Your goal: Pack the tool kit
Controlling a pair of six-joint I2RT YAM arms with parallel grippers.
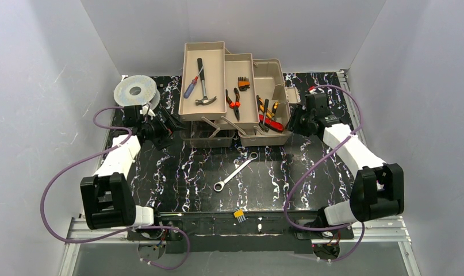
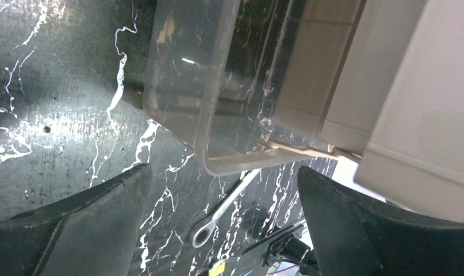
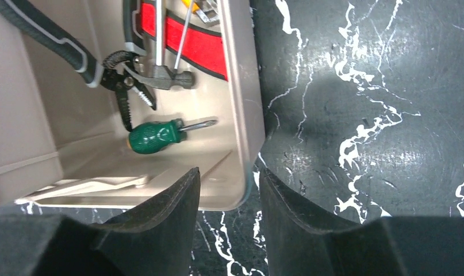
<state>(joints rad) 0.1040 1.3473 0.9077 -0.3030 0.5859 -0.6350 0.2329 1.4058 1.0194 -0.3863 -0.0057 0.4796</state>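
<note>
Toolbox (image 1: pixel 267 139) sits open at the rear centre of the table (image 1: pixel 177 184), tan plastic trays stepped out in tiers, smoky translucent lid (image 2: pixel 206 86) hanging off its near-left side. Trays hold a hammer (image 1: pixel 203 86) and red-handled pliers (image 1: pixel 233 99); the deep bin holds a stubby green screwdriver (image 3: pixel 154 136). The one tool I see outside is the ring wrench (image 1: pixel 235 171): bright bare metal, flat on the black marbled top, just in front of the box. Its long axis runs diagonally, one ring end toward the left arm's base, the other toward the box. Both pincers sit farther back than it, flanking the box, at roughly even range. Left gripper (image 2: pixel 223 172) is spread wide and empty by the lid, with the wrench showing between its fingers, so I judge the left arm the better pick. Right gripper (image 3: pixel 229 175) is narrowly parted at the box's right corner, pinching nothing. A small yellow-topped piece (image 1: pixel 239 214) lies at the near edge; I cannot identify it. Grey spool (image 1: pixel 135 91) rear left.
</note>
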